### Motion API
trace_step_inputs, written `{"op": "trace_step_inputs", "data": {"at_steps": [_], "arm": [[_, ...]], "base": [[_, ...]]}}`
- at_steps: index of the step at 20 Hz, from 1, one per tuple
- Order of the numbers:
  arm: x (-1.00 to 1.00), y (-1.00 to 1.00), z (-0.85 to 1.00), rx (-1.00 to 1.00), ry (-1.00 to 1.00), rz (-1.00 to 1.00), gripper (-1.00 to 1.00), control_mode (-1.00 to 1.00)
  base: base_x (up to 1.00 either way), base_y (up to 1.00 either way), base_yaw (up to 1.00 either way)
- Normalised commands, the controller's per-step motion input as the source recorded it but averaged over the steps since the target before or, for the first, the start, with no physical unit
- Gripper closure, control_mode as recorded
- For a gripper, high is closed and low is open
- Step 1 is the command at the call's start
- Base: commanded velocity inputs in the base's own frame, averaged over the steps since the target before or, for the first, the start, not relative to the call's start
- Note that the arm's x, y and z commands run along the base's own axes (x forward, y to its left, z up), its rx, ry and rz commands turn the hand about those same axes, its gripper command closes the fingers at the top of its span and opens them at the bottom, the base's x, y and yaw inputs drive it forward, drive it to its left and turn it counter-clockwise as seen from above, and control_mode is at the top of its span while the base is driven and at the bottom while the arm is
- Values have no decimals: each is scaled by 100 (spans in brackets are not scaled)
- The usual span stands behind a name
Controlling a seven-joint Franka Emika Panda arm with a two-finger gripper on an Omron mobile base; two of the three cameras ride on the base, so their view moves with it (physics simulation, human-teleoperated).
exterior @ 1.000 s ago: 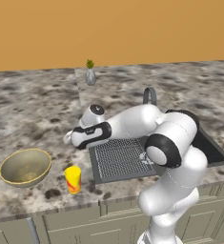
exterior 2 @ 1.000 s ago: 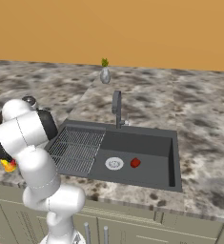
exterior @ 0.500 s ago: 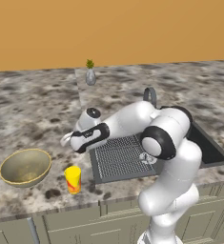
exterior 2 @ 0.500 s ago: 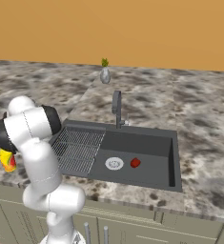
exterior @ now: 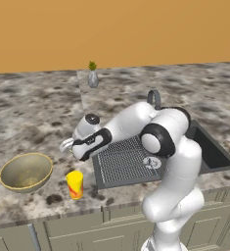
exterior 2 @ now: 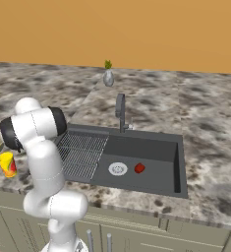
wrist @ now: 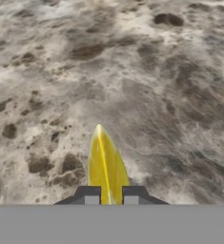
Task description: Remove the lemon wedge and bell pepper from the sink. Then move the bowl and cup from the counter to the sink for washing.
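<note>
The two-finger gripper (wrist: 111, 194) is clenched on the lemon wedge (wrist: 106, 167), a thin, glossy bright yellow slice that tapers to a point and stands edge-on between the two small dark fingertips (wrist: 88, 194) in the hand view, above mottled grey-brown speckled stone counter (wrist: 147, 71). In the left base view the white arm reaches out to the left of the sink, its hand over the counter (exterior: 33, 122) between the ribbed drainboard (exterior: 124, 164) and the wide, shallow olive-gold bowl (exterior: 26, 171) with a pale rim and speckled inside. Just in front of the hand, near the counter's front edge, stands the small bright yellow cylindrical cup (exterior: 75, 184) with an orange-red mark on its side, close beside the bowl but not touching it. In the right base view the dark grey rectangular recessed sink (exterior 2: 156, 150) holds the small round dark-red bell pepper (exterior 2: 139, 168), lying on the basin floor just beside the round pale drain (exterior 2: 118, 169). The grey arched faucet (exterior 2: 120, 110) rises behind the basin, and a small grey vase with a green plant (exterior 2: 108, 75) stands far back near the orange wall (exterior 2: 136, 29).
</note>
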Motion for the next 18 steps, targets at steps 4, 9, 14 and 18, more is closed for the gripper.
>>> {"op": "trace_step_inputs", "data": {"at_steps": [4, 9, 14, 18], "arm": [[7, 10, -10, 0, -2, 0, 100, -100], [7, 9, -10, 0, -2, 0, 100, -100], [6, 6, -9, 0, -3, 0, 100, -100], [6, 6, -9, 0, -4, 0, 100, -100]], "base": [[0, 0, 0], [0, 0, 0], [0, 0, 0], [0, 0, 0]]}}
